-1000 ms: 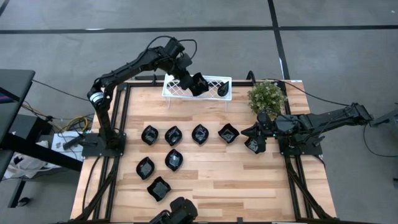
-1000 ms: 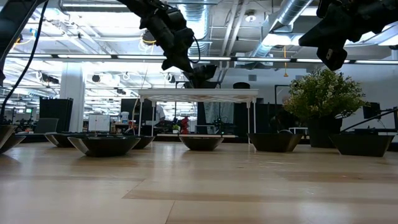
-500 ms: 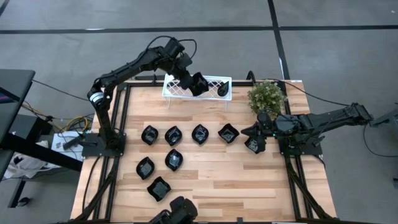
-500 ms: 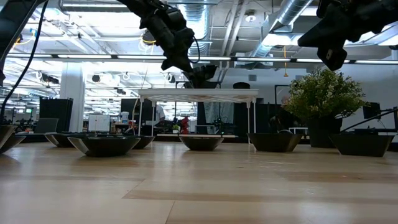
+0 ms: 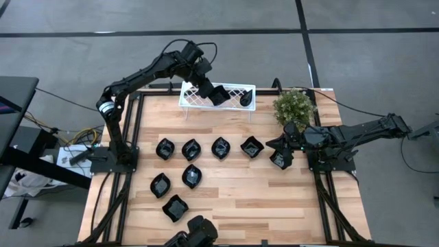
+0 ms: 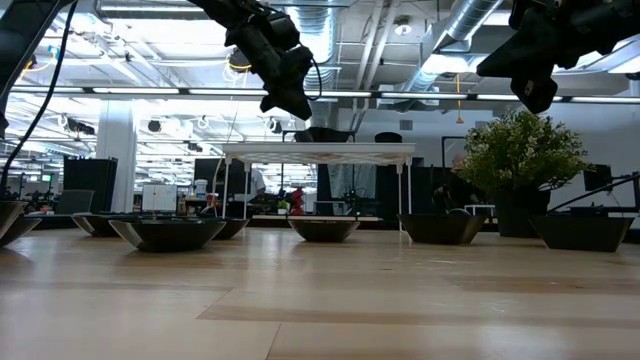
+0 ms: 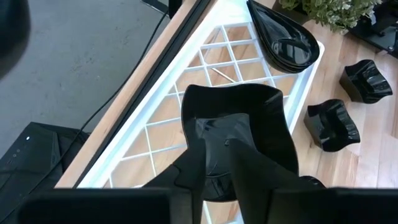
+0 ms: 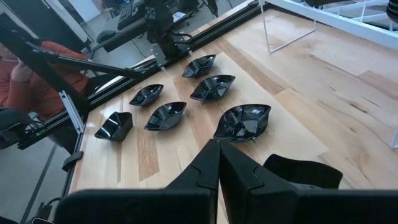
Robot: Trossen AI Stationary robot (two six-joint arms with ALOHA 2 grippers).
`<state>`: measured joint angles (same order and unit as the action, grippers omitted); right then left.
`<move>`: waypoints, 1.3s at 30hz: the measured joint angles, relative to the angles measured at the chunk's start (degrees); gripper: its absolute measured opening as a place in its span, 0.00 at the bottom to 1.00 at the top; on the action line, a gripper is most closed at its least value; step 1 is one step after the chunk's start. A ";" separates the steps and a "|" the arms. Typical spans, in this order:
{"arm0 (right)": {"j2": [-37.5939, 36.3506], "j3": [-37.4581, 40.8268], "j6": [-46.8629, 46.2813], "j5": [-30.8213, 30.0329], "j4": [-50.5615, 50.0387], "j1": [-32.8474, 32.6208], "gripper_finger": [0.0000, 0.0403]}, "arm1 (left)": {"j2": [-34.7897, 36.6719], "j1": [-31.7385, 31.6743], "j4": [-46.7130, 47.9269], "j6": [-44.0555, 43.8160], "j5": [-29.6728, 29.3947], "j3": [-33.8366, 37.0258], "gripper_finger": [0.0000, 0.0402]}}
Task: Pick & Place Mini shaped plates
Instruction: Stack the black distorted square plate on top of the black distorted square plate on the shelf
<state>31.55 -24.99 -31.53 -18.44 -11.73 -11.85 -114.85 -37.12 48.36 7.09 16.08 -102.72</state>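
My left gripper (image 7: 216, 163) hangs over the white lattice rack (image 5: 233, 88) at the table's far edge, its fingers a little apart. A square black plate (image 7: 233, 121) lies level on the rack just beyond them, and the low view shows this plate (image 6: 320, 134) clear of the gripper (image 6: 290, 103). Teardrop plates (image 7: 285, 38) rest stacked at the rack's right end. More black plates rest on the wood in two rows (image 5: 221, 147) (image 5: 192, 176). My right gripper (image 8: 217, 149) is shut, empty, and raised above the rightmost plate (image 5: 280, 160).
A green bushy plant (image 5: 295, 106) stands at the far right, close behind the right arm. The rack stands on thin white legs (image 6: 404, 190). Bare wood lies along the near right part of the table (image 5: 274, 199). A person in red (image 8: 31, 68) sits beyond the near left corner.
The square plate that hung tilted under my left gripper has come down onto the rack's top and now lies level, apart from the fingers. The left gripper has let go and stayed roughly where it was.
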 joint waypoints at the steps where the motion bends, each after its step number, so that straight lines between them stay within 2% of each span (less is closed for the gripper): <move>1: -0.02 0.00 0.00 0.02 0.00 0.01 0.00 | 0.02 0.00 -0.01 -0.01 0.02 0.00 0.19; 5: -0.01 0.00 0.01 0.04 0.00 0.02 0.00 | 1.14 0.00 -0.04 -0.13 0.00 0.02 0.22; 9: 0.00 0.00 0.00 0.12 0.00 0.00 0.00 | 4.93 0.92 0.39 -3.99 0.00 0.04 0.23; 12: 0.00 0.00 0.00 0.28 0.11 0.00 0.00 | 8.95 3.30 0.52 -5.96 0.08 0.57 0.23; 15: 0.00 0.00 0.00 0.39 0.42 0.00 0.00 | 13.71 6.97 -0.21 -6.89 0.35 4.09 0.23; 19: -0.01 -0.01 0.00 0.39 0.44 0.00 0.00 | 19.92 12.89 -3.78 -11.72 0.10 12.81 0.23; 24: 0.00 -0.02 0.00 0.44 0.64 0.00 0.00 | 28.05 20.27 -15.02 -22.23 -1.30 26.91 0.22; 30: 0.00 -0.02 0.00 0.56 0.56 0.00 0.00 | 36.13 28.82 -29.22 -36.92 -11.76 42.27 0.22; 33: 0.00 -0.02 0.00 0.57 0.54 0.00 0.00 | 38.98 32.42 -33.43 -42.85 -15.51 48.36 0.22; 36: 0.41 -0.02 0.00 0.57 0.57 0.00 0.00 | 41.05 35.88 -37.15 -46.50 -18.31 53.50 0.22; 39: 1.56 -0.02 0.00 0.59 0.66 0.00 0.00 | 42.60 39.01 -39.16 -46.55 -20.72 57.81 0.22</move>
<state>33.11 -25.02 -31.53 -17.85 -11.07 -11.86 -72.25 1.89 9.20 -39.46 -4.65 -44.91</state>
